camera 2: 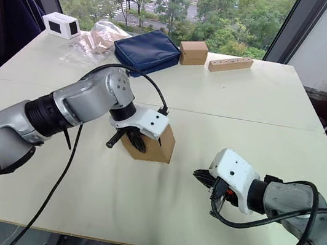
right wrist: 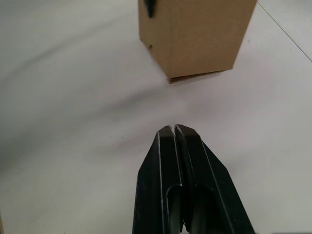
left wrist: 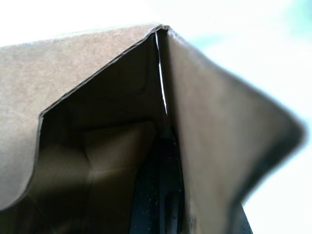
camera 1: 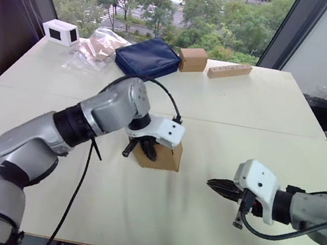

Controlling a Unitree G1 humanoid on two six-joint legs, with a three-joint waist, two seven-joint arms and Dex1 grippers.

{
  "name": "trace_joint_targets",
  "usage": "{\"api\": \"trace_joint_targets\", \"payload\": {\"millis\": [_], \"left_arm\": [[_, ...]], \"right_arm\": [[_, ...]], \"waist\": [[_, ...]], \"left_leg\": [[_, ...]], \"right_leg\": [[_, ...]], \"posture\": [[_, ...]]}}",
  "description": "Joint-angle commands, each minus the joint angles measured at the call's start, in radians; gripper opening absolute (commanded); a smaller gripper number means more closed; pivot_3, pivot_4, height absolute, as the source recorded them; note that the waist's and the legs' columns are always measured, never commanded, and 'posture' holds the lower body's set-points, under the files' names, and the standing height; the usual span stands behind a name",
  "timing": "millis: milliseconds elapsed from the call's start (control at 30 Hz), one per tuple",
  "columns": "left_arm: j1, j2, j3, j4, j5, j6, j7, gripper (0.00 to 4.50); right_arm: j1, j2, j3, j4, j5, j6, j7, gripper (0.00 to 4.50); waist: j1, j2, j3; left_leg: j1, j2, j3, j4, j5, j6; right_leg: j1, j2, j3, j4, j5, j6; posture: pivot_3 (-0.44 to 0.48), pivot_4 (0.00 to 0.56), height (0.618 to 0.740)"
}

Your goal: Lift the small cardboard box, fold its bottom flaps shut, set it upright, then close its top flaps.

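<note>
The small cardboard box (camera 1: 164, 158) stands slightly tilted on the white table (camera 1: 265, 107), near its middle. My left gripper (camera 1: 140, 150) is at the box's left side, shut on one of its walls. In the left wrist view one black finger (left wrist: 158, 200) lies inside the open brown box, and a cardboard panel (left wrist: 214, 146) hides the other. The flaps around that opening stand apart. My right gripper (camera 1: 213, 184) is shut and holds nothing. It hovers to the right of the box and points at it. In the right wrist view its fingertips (right wrist: 174, 129) sit short of the box (right wrist: 195, 34).
Along the far edge lie a white box (camera 1: 61, 32), a crumpled plastic bag (camera 1: 97, 47), a navy pouch (camera 1: 147, 58), a more cube-like tan box (camera 1: 193, 59) and a long wooden block (camera 1: 229, 71). Bare tabletop lies between the two grippers.
</note>
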Motion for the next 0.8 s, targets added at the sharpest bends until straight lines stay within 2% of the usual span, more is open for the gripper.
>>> {"api": "trace_joint_targets", "payload": {"millis": [33, 67, 167, 267, 367, 500, 600, 700, 800], "left_arm": [[-0.033, -0.035, -0.028, 0.016, 0.051, 0.019, -0.021, 0.00], [-0.035, -0.042, -0.029, 0.022, 0.057, 0.027, -0.025, 0.00], [-0.046, -0.062, -0.020, 0.034, 0.051, 0.076, -0.039, 0.78], [-0.095, -0.073, -0.004, 0.049, -0.011, 0.165, -0.051, 1.92], [-0.151, -0.066, 0.021, 0.075, -0.082, 0.231, -0.051, 1.92], [-0.187, 0.023, 0.038, 0.022, -0.249, 0.220, -0.051, 1.92], [-0.198, 0.046, 0.057, 0.026, -0.276, 0.294, -0.051, 1.92], [-0.208, 0.039, 0.160, 0.081, -0.310, 0.354, -0.042, 1.92], [-0.212, 0.008, 0.350, 0.183, -0.373, 0.404, 0.034, 1.92]], "right_arm": [[0.003, 0.028, -0.010, -0.030, -0.020, 0.002, -0.025, 0.03], [0.004, 0.033, -0.010, -0.030, -0.023, 0.004, -0.028, 0.03], [0.006, 0.049, -0.002, -0.032, -0.033, 0.007, -0.033, 0.00], [-0.004, 0.061, 0.014, -0.021, -0.044, 0.007, -0.034, 0.00], [-0.026, 0.061, 0.024, -0.004, -0.048, 0.005, -0.016, 0.00], [-0.054, 0.058, 0.034, 0.026, -0.055, -0.004, 0.014, 0.00], [-0.080, 0.063, 0.053, 0.054, -0.065, -0.015, 0.038, 0.00], [-0.115, 0.081, 0.058, 0.085, -0.062, -0.024, 0.055, 0.00], [-0.126, 0.134, 0.021, 0.117, -0.016, -0.020, 0.054, 0.00]], "waist": [[0.001, 0.000, 0.000], [0.002, 0.000, 0.000], [0.004, 0.000, 0.000], [0.004, 0.000, 0.000], [0.004, 0.000, 0.000], [-0.004, 0.000, 0.000], [-0.005, 0.000, 0.000], [-0.004, 0.000, 0.000], [-0.002, 0.000, 0.000]], "left_leg": [[0.000, 0.000, 0.000, 0.000, 0.000, 0.000], [0.000, 0.000, 0.000, 0.000, 0.000, 0.000], [0.000, 0.000, 0.000, 0.000, 0.000, 0.000], [0.000, 0.000, 0.000, 0.000, 0.000, 0.000], [0.000, 0.000, 0.000, 0.000, 0.000, 0.000], [0.000, 0.000, 0.000, 0.000, 0.000, 0.000], [0.001, 0.000, -0.001, 0.000, 0.000, 0.000], [0.001, 0.000, -0.001, 0.001, 0.000, 0.000], [0.000, 0.000, -0.001, 0.001, 0.000, 0.000]], "right_leg": [[0.000, 0.000, 0.000, 0.000, 0.000, 0.000], [0.000, 0.000, 0.000, 0.000, 0.000, 0.000], [0.001, 0.000, 0.000, 0.000, 0.000, 0.000], [0.000, 0.001, 0.000, 0.001, 0.000, 0.000], [0.000, 0.001, 0.000, 0.001, 0.000, 0.000], [-0.001, 0.001, 0.000, 0.001, 0.000, 0.000], [0.000, 0.001, 0.000, 0.002, 0.000, 0.000], [0.000, 0.001, 0.000, 0.003, 0.000, 0.000], [0.000, 0.001, 0.000, 0.003, 0.000, 0.000]], "posture": [[0.000, 0.150, 0.740], [0.000, 0.150, 0.740], [0.000, 0.150, 0.740], [0.000, 0.150, 0.740], [0.000, 0.150, 0.740], [0.000, 0.150, 0.740], [0.000, 0.150, 0.740], [0.000, 0.150, 0.740], [0.000, 0.150, 0.740]]}}
